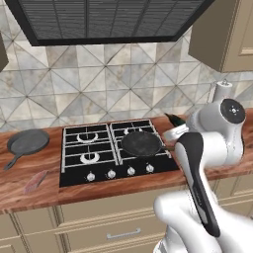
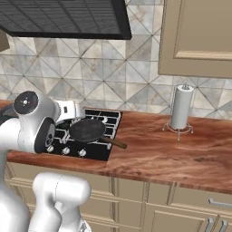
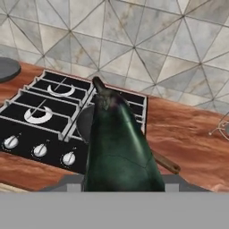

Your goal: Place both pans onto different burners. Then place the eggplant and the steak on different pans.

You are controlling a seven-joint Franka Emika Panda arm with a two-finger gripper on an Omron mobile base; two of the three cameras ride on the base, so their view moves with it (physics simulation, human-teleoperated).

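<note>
My gripper (image 3: 120, 185) is shut on the eggplant (image 3: 117, 147), dark with a stem end pointing away; it hangs above the cooktop's right edge, and its tip (image 1: 173, 118) shows behind my arm. The blackish pan (image 1: 141, 143) sits on the front right burner, long handle (image 2: 114, 143) pointing right over the counter. Off the cooktop, on the counter at the left, lies the grey pan (image 1: 27, 141). The steak (image 1: 35, 181) lies near the counter's front edge, below that pan. Both left burners (image 1: 89, 158) stand bare.
A paper towel holder (image 2: 181, 108) stands on the wooden counter (image 2: 172, 154) to the right. A range hood (image 1: 108, 20) hangs over the cooktop (image 1: 74, 175), and a wall cabinet (image 2: 199, 36) is at the upper right. Silver knobs (image 1: 111, 173) line the cooktop's front.
</note>
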